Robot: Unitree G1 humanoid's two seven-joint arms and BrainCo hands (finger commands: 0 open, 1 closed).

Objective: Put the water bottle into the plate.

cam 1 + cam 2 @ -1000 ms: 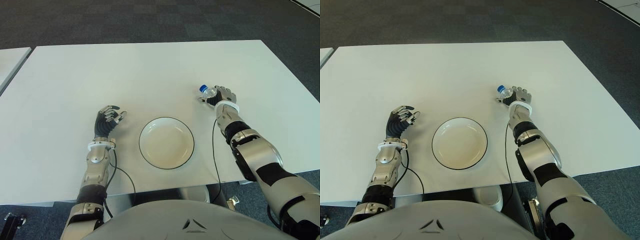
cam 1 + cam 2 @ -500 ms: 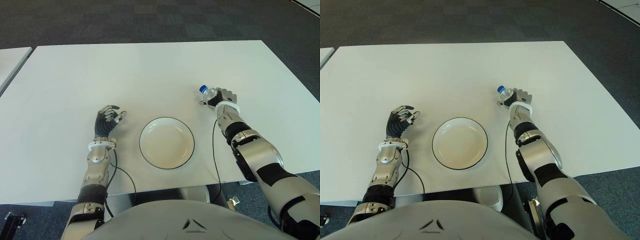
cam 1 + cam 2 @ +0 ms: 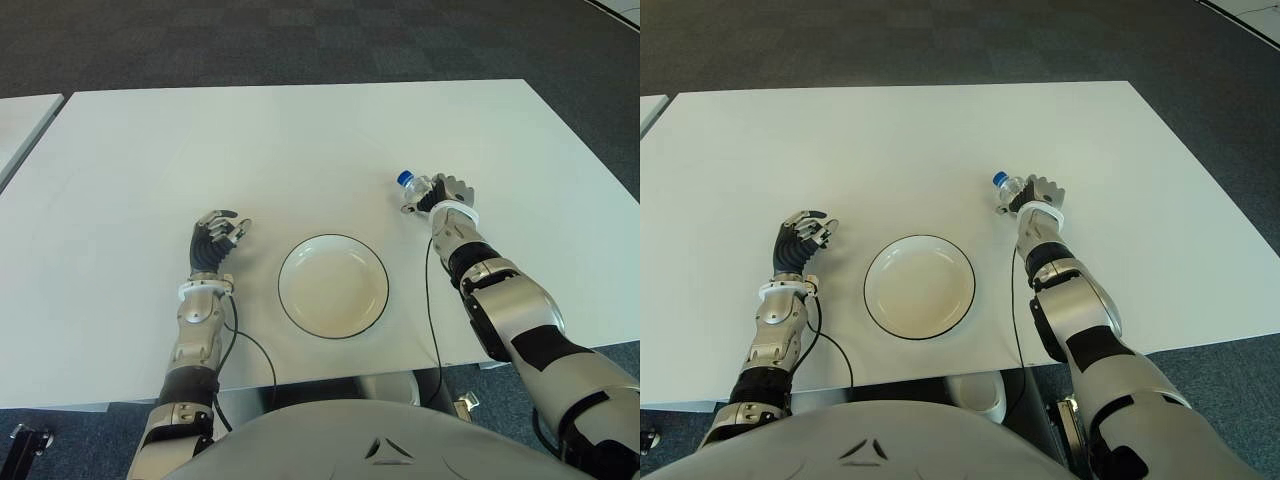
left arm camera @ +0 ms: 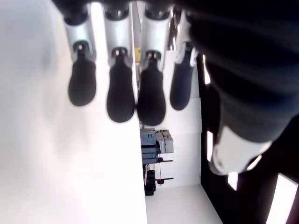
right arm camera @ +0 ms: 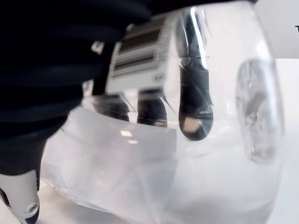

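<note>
Your right robot hand (image 3: 447, 193) has its fingers (image 5: 194, 93) wrapped round the bottle (image 3: 416, 188), cap tilted toward the left, sitting out on the worktop (image 3: 300, 150) well right of and beyond the plate (image 3: 333, 285). That grip looks ready for a lift across. The left robot hand (image 3: 214, 240) hovers curled and empty, left of the plate.

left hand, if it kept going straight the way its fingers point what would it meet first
Nothing, as far as the eye views show: the left hand, left of the plate, points up the bare table toward its far edge. Its height is unclear.
</note>
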